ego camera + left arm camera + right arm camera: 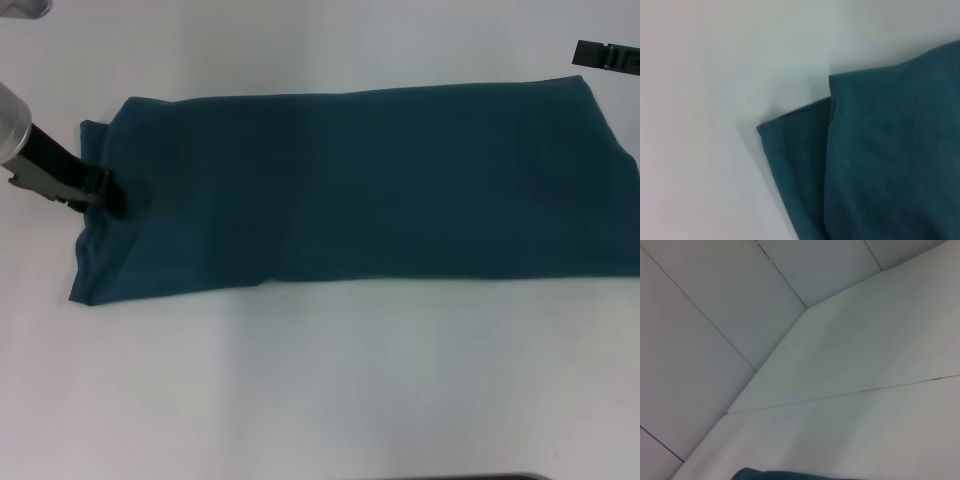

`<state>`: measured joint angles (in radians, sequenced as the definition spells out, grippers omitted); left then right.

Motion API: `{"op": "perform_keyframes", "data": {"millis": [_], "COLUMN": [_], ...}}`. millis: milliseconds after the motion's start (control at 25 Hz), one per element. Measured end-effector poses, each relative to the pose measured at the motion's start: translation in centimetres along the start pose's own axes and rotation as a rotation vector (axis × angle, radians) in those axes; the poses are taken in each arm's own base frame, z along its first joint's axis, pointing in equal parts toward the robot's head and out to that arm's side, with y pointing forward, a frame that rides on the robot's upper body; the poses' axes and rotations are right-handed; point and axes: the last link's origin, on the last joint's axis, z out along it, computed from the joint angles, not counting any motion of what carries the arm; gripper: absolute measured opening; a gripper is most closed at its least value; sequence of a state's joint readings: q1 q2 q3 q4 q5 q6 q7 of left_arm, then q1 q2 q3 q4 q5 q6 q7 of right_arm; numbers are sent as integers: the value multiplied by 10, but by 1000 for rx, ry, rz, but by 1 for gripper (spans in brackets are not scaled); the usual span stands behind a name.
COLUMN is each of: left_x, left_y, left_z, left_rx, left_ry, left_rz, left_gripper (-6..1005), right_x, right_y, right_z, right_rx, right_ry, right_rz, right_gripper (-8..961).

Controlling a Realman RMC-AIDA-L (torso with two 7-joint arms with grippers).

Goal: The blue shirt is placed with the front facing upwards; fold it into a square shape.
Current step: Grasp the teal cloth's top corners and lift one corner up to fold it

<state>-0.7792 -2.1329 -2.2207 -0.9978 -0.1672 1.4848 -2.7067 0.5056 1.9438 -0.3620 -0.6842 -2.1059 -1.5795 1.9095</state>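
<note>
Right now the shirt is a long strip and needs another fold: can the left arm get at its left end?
Probably yes: the left end effector already sits on the blue shirt at that end, nothing blocking it.

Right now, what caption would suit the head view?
Left pincer at the left end of the blue shirt, folded into a long band on the white table.

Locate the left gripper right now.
In the head view the left gripper is at the robot's left, on the left end of the blue shirt, which lies folded into a long band on the white table.
</note>
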Motion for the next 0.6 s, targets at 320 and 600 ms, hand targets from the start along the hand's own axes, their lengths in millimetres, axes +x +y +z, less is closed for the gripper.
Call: {"op": "perform_keyframes", "data": {"millis": [320,600], "left_x": [-3,-6], "left_y": [0,-1], "left_z": [4,10], "left_rx": [-4,-9], "left_ry": [-9,-22], "left_rz": [-6,-15], "left_gripper": [655,771], "right_x": [0,0], "right_y": [-1,-1], "right_z": [-2,-2], "right_rx": [3,4], "right_ry": [-1,-1], "right_rz": [-1,0], "right_gripper": [668,668]}}
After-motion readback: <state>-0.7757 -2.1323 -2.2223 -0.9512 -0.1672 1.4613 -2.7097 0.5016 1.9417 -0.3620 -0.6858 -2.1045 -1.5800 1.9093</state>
